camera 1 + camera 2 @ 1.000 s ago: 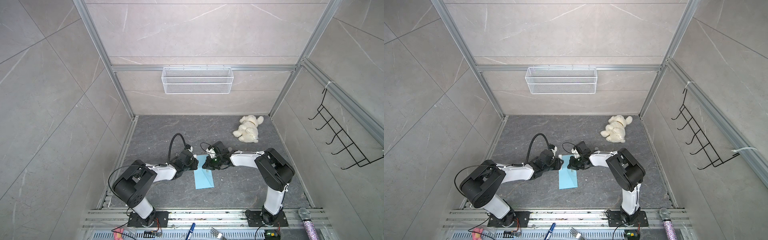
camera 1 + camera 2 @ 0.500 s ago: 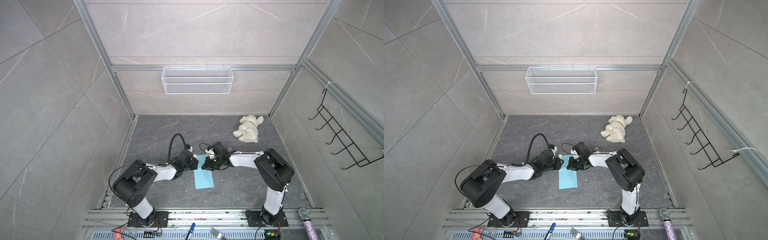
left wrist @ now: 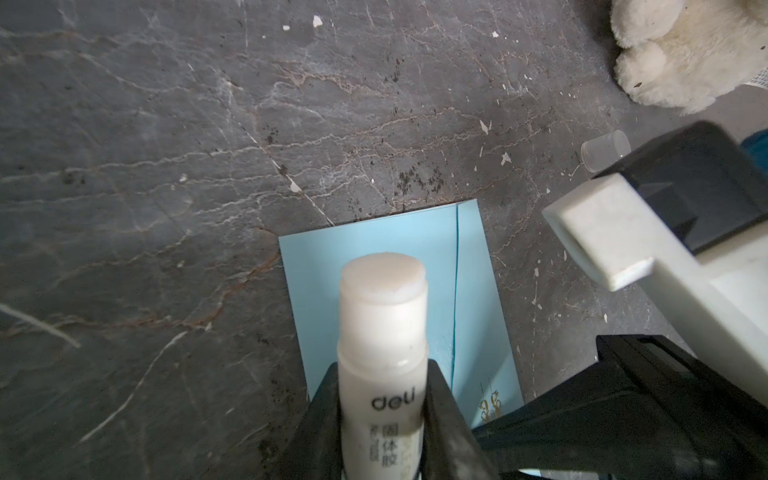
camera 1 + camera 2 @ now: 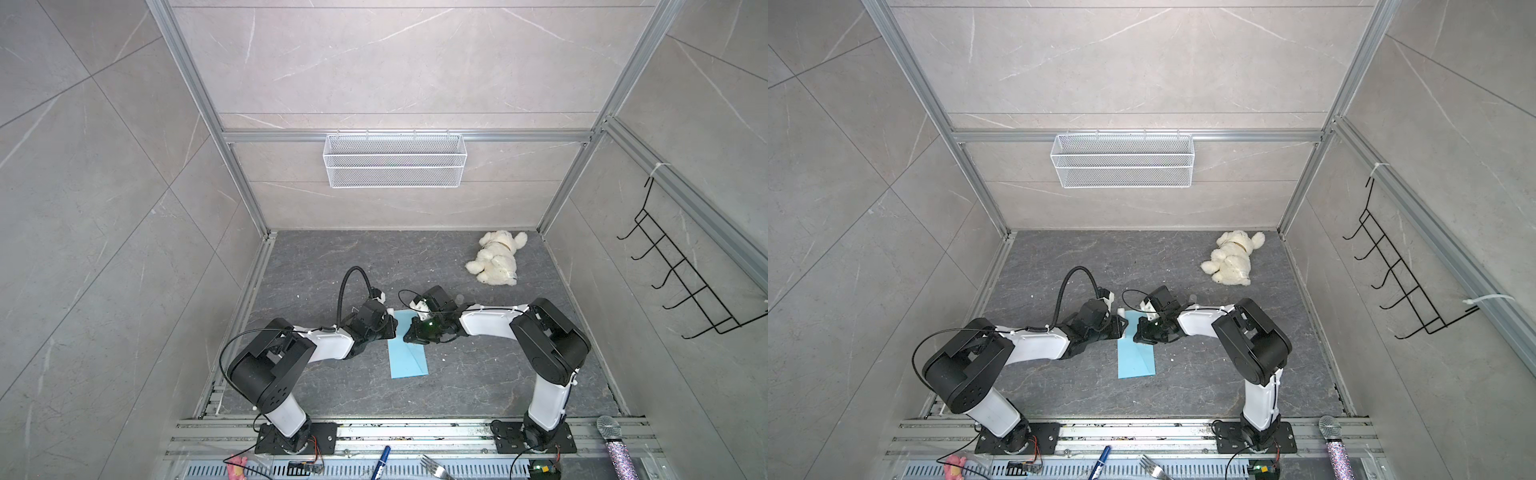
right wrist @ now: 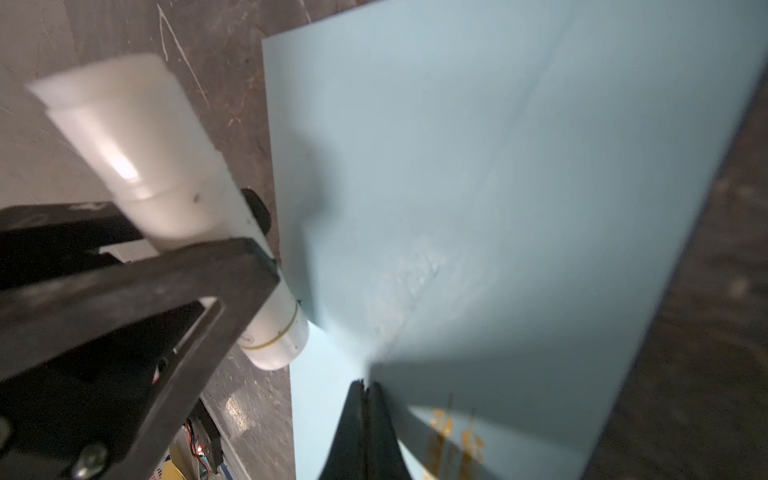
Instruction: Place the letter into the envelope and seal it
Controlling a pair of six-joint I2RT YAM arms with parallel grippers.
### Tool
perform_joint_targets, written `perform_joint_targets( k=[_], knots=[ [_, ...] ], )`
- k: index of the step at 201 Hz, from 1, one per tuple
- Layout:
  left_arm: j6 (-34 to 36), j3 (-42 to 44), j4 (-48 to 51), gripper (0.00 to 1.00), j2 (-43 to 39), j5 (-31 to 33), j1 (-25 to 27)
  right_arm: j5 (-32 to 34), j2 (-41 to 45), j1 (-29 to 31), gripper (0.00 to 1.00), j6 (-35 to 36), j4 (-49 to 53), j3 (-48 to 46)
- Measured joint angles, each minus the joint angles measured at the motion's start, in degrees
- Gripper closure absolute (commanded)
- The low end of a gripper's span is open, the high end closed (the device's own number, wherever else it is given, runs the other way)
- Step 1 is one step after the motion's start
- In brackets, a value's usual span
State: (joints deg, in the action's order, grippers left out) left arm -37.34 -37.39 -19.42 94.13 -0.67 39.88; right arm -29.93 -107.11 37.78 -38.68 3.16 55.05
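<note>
The light blue envelope [image 4: 409,361] [image 4: 1136,363] lies lengthwise on the dark floor between my two arms. My right gripper [image 5: 365,384] [image 4: 409,337] is shut on the tip of the flap [image 5: 498,166] and holds it raised off the envelope body. Small gold print [image 5: 453,432] shows under the flap. My left gripper [image 3: 382,374] [image 4: 390,328] is shut on an uncapped white glue stick [image 3: 382,316] [image 5: 158,166]. The stick's tip hangs over the envelope's far end [image 3: 374,241]. The letter is hidden from every view.
A clear cap [image 3: 604,151] lies on the floor behind the right gripper. A white plush bear [image 4: 496,257] sits at the back right. A wire basket [image 4: 395,160] hangs on the back wall and a hook rack [image 4: 681,282] on the right wall. A microphone [image 4: 615,444] rests on the front rail.
</note>
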Motion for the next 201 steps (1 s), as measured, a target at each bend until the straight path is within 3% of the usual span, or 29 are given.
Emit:
perform_joint_targets(
  k=[201],
  knots=[
    [-0.02, -1.01, 0.17, 1.0, 0.85, 0.09, 0.02, -0.98, 9.18, 0.22, 1.0, 2.45, 2.6, -10.62]
  ],
)
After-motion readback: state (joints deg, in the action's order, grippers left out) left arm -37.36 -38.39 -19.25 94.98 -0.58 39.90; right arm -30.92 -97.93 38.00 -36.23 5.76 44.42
